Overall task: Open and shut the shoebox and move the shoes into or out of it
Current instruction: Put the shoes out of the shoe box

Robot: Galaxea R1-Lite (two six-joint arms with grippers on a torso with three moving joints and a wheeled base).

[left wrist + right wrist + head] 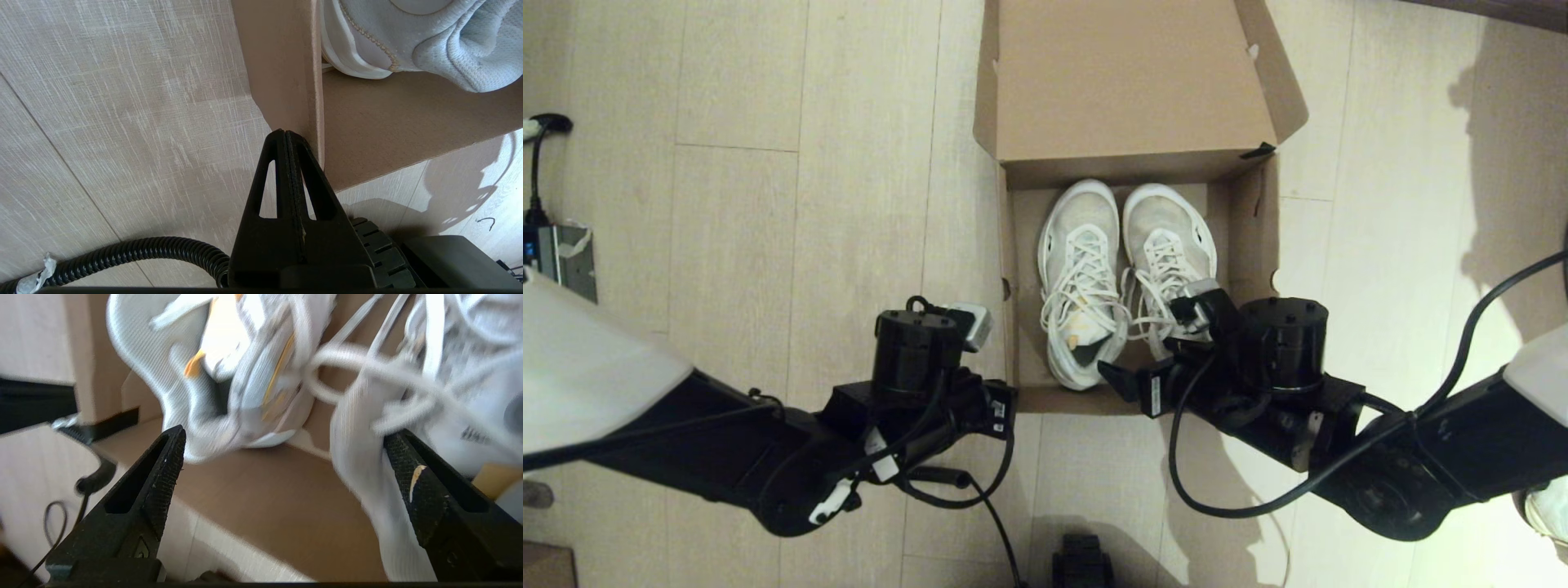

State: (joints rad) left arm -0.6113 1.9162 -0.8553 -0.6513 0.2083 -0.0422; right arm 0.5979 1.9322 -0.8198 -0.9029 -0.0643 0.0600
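Pale wood-plank floor (768,245) under our arms.
We are seeing the open shoebox (1135,90) resting directly on it, while a black cable (535,171) and a metal power box (564,257) are lying at its left edge.

Both black arms reach forward and bend in toward each other. The left pincer (286,136) is squeezed tight together. The right pincer (282,445) is spread wide apart.

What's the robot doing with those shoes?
The shoebox sits open on the floor with both shoes inside. The right gripper is open and reaching over the box's near edge toward the heels. The left gripper is shut, outside the box by its near left corner. No shoe is held.
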